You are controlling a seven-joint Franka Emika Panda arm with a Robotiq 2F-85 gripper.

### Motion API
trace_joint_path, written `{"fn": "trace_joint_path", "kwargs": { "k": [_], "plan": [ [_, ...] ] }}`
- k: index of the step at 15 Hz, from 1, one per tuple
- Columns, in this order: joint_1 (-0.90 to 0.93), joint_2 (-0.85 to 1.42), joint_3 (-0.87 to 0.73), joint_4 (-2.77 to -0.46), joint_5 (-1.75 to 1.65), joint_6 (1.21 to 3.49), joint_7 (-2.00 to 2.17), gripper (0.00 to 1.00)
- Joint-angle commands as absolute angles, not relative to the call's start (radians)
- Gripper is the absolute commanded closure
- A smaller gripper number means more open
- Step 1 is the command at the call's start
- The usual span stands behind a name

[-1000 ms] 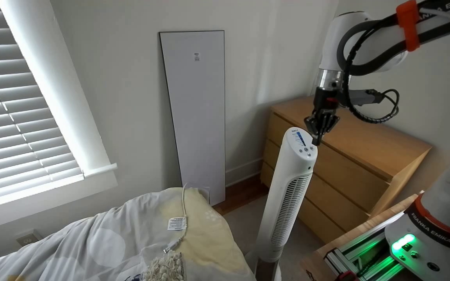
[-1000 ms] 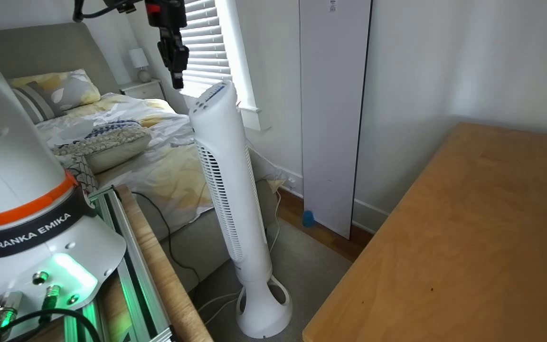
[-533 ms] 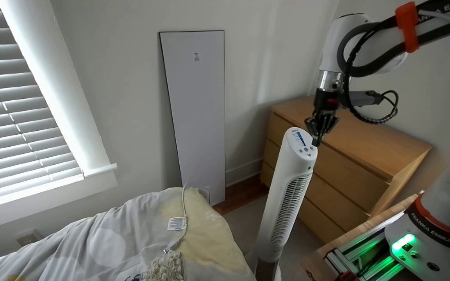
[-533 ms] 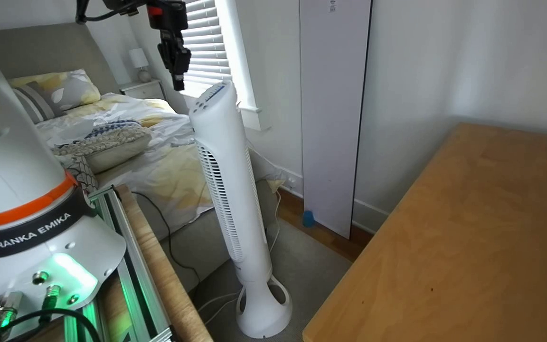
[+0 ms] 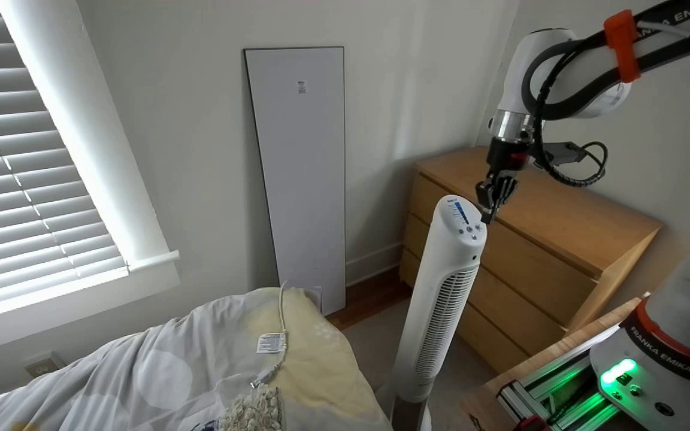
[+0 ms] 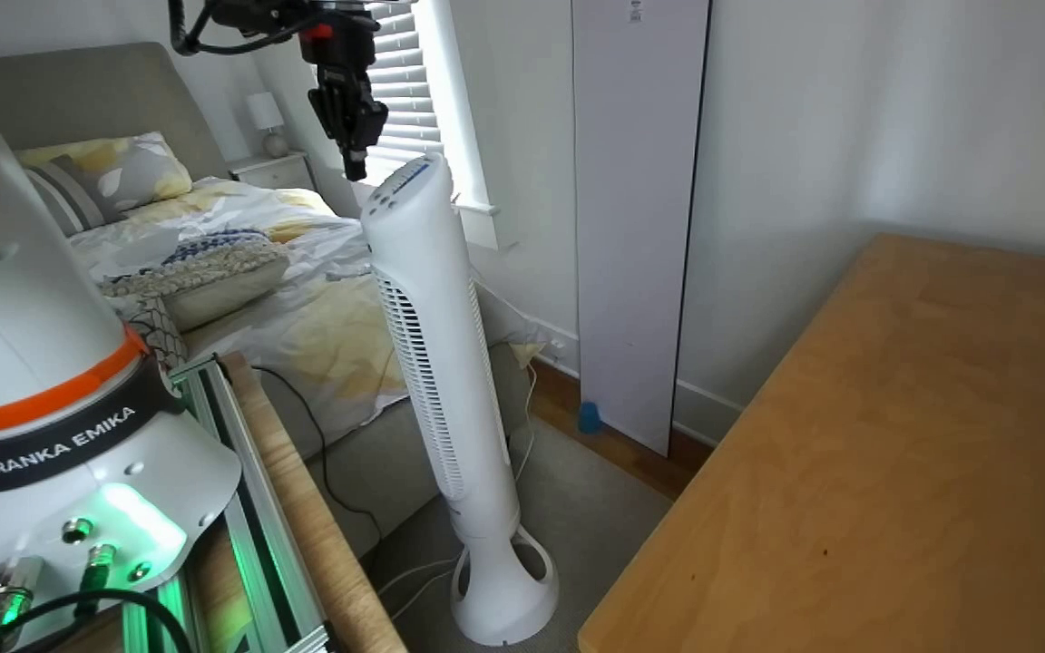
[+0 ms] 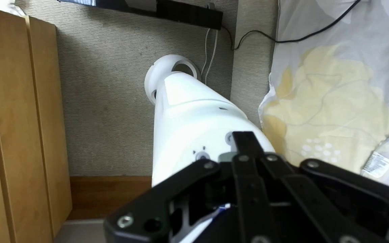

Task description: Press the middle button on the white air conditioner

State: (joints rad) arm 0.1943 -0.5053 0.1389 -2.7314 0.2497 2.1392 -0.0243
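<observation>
Two fingers of the claw are held together, pointed down near the buttons, a gap being seen; the middle one should be lined up first, then pushed straight and lightly, as so slim an air conditioner could be tipped; it is stood upright on the carpet between bed and dresser, white, slant-topped, with a blue strip and slatted vent.

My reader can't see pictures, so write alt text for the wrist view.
Closed black jaws cover part of the top of a white air conditioner, seen from above, with round buttons showing beside them. A wooden dresser stands at left, yellow-patterned bedding at right.
</observation>
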Motion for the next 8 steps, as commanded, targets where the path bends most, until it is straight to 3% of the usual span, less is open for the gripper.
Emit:
{"fn": "trace_joint_path", "kwargs": {
  "k": [1,8],
  "plan": [
    [0.220,-0.499,0.101,-2.768,0.269,2.186,-0.118,1.00],
    [0.249,-0.432,0.068,-2.743,0.306,2.247,-0.209,1.00]
  ]
}}
